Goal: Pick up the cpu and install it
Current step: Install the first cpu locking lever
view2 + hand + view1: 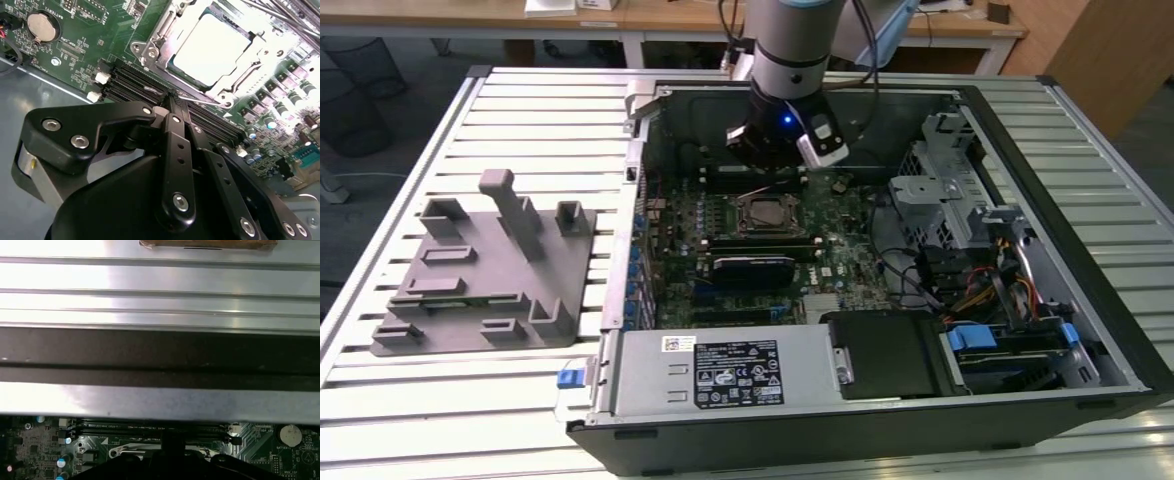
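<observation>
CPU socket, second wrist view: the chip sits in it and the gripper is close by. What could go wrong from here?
1. The shut gripper has its tips right by the memory slots; a sideways move could scrape them.
2. The thin metal lever lies at the tips and might snag.
3. Whether the cpu lies flat cannot be told; pressing could jam it.

your landmark is the computer case (pixel 881 400), lying open on the slatted table (pixel 520 100). the motherboard (pixel 841 250) lies inside it, with the cpu (pixel 765 212) seated in its socket mid-board. the gripper (pixel 172 97) hangs inside the case over the memory slots (pixel 130 85), just beside that socket. the pegged tray (pixel 487 270) sits on the table outside the case, toward the exterior view's left.
</observation>
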You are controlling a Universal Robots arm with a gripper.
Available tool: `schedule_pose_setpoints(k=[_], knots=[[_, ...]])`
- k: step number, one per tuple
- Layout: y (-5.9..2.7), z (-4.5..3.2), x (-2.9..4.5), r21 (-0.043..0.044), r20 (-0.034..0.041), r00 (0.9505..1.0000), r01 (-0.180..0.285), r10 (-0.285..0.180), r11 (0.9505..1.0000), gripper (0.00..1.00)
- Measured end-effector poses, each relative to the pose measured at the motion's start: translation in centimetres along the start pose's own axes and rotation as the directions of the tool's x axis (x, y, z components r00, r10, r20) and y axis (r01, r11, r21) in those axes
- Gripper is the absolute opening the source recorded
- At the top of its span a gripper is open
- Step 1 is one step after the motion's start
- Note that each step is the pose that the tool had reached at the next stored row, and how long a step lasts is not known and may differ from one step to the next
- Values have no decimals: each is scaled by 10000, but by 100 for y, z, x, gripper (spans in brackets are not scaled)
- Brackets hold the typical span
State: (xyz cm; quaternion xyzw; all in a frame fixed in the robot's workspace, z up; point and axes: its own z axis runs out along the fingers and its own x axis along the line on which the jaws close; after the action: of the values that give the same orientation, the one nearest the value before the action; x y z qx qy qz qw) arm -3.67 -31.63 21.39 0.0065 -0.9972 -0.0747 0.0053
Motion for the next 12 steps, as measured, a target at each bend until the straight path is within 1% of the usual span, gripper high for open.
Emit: schedule_pose_setpoints(k=[6, 12], knots=[[-6, 35, -39, 0, 0, 10000, 0, 0, 10000, 11], [-14, 89, -68, 0, -13, 10000, -2, 2, 10000, 11]])
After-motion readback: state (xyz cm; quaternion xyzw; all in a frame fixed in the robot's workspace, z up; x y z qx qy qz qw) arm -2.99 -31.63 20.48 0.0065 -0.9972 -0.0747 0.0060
